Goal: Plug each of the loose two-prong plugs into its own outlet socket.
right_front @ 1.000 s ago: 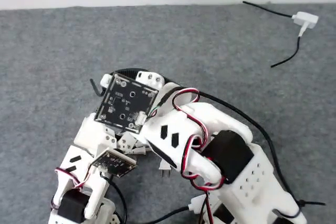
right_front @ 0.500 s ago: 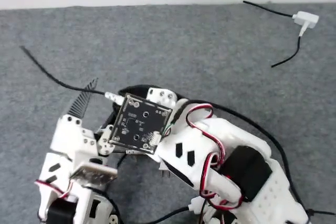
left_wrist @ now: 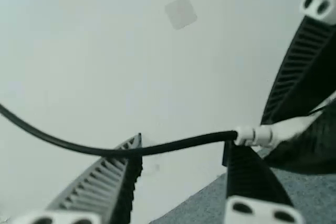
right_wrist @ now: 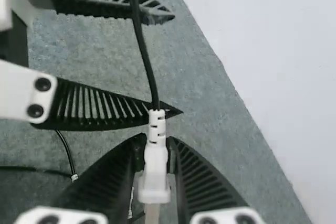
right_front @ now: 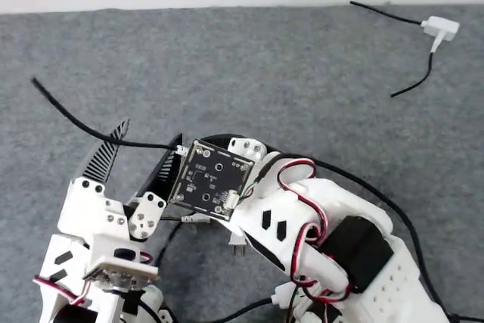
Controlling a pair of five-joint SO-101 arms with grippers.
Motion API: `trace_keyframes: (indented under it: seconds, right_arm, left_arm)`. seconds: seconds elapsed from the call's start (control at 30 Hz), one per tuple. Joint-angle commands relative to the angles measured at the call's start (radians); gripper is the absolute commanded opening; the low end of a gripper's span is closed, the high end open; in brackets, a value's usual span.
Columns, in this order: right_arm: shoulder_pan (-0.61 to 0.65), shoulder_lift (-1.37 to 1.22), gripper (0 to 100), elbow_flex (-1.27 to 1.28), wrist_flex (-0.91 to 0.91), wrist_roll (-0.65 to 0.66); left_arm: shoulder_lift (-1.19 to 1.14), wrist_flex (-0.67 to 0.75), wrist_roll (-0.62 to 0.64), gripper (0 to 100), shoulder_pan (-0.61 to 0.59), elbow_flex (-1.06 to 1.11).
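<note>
A white two-prong plug with a black cord is clamped in my right gripper, high over the grey mat near the front. Its cord trails away to the left above the mat. My left gripper stands open right beside it, its black ribbed fingers spread, and the cord crosses the gap between them. The plug's white body lies just past the left fingertips. A second white plug with a short black cord sits plugged into a white socket at the far right corner of the mat.
The grey mat covers the table up to a white wall at the back. My right arm's green-black camera board and red and black wires hang over the front middle. A small white part shows under that arm.
My left arm has drawn back toward the front left. The right gripper has shifted slightly right and forward with the plug, and the cord now lies stretched to the left.
</note>
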State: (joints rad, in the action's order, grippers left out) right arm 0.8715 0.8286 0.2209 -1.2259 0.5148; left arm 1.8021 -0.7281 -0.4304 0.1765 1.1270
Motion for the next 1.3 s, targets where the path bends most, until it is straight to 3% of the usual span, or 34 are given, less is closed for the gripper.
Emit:
trace_keyframes:
  seconds: [0.0, 0.57, 0.87, 0.97, 1.13, 1.27]
  right_arm:
    - [-0.010, 0.018, 0.9, -0.005, 0.004, -0.012]
    - [-0.012, 0.019, 0.9, 0.130, 0.088, -0.012]
    - [-0.012, 0.019, 0.9, 0.123, 0.096, -0.009]
    - [-0.044, 0.019, 0.9, 0.086, 0.096, -0.011]
    - [-0.105, 0.008, 0.9, -0.028, 0.096, -0.008]
    - [-0.104, 0.008, 0.9, -0.040, 0.116, -0.009]
  left_arm:
    - [0.002, -0.005, -0.028, 25, 0.060, -0.045]
    - [0.002, -0.054, -0.028, 25, 0.058, -0.102]
    - [0.008, -0.094, -0.020, 25, -0.038, 0.041]
    - [0.008, -0.095, 0.037, 25, -0.041, 0.065]
    - [0.008, -0.121, 0.101, 25, -0.031, 0.070]
    - [0.008, -0.204, 0.118, 25, 0.060, 0.071]
